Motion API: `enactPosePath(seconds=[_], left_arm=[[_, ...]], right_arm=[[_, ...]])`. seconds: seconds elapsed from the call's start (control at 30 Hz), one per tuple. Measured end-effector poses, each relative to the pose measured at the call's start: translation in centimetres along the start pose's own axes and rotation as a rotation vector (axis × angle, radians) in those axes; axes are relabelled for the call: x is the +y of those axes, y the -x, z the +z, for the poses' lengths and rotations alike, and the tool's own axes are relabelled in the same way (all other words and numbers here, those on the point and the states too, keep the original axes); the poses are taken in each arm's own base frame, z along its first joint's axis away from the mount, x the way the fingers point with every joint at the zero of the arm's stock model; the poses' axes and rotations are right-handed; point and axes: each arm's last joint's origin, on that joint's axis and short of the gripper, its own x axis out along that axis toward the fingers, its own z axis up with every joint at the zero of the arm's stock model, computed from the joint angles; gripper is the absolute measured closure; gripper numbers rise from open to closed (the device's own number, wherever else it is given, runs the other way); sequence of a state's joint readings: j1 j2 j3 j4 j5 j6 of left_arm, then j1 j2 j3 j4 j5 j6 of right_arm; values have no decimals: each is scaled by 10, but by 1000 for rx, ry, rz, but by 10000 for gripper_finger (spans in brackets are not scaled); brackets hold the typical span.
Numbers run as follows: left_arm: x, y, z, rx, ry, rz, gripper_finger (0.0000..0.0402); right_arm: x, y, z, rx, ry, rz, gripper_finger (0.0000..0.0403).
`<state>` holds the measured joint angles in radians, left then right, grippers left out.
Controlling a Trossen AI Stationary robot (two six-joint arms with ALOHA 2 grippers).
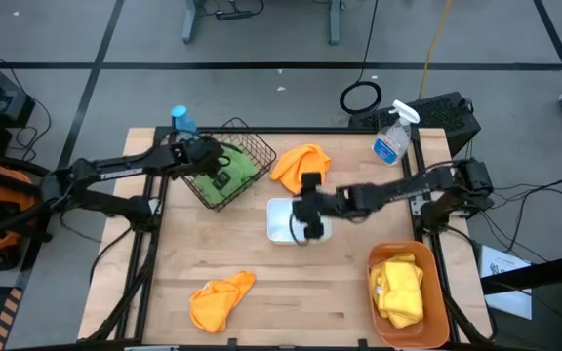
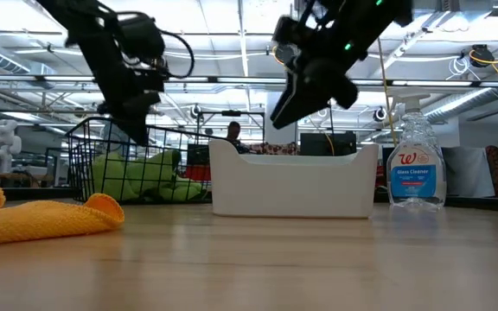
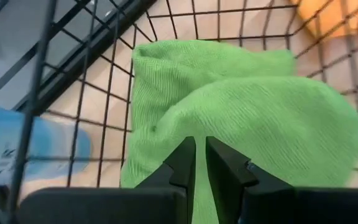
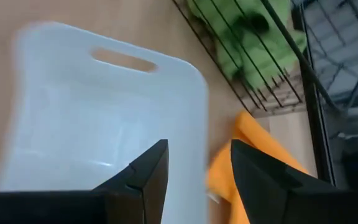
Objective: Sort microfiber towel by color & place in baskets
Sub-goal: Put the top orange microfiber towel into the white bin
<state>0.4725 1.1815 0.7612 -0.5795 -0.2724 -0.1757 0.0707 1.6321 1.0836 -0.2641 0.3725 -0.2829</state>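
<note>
green towels [image 1: 234,171] lie in the wire basket [image 1: 252,146] at upper left of the counter [image 1: 291,283], with the left hand [image 1: 206,153] over them, its fingers nearly together and clamped on green towel. right hand [image 1: 310,226] hangs over the white tray [image 1: 279,219] at centre, fingers apart and empty. one orange towel [image 1: 301,164] sits above the tray, another [image 1: 220,298] at lower left. yellow towels [image 1: 400,288] fill the orange tub [image 1: 437,312] at lower right.
</note>
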Motion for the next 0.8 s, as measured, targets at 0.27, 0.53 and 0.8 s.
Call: enactPosePath(seconds=[0.27,0.53,0.8], left_arm=[[-18,36,-8,-127,18,-141,357],[-65,44,-23,-298,-24,-339,357],[-90,53,-32,-420,-44,-352,357]], right_arm=[[-81,-24,-35,81,-149,-52,238],[-155,-37,-89,119,-357,-31,201],[-173,-49,-103,87,-341,-70,114]])
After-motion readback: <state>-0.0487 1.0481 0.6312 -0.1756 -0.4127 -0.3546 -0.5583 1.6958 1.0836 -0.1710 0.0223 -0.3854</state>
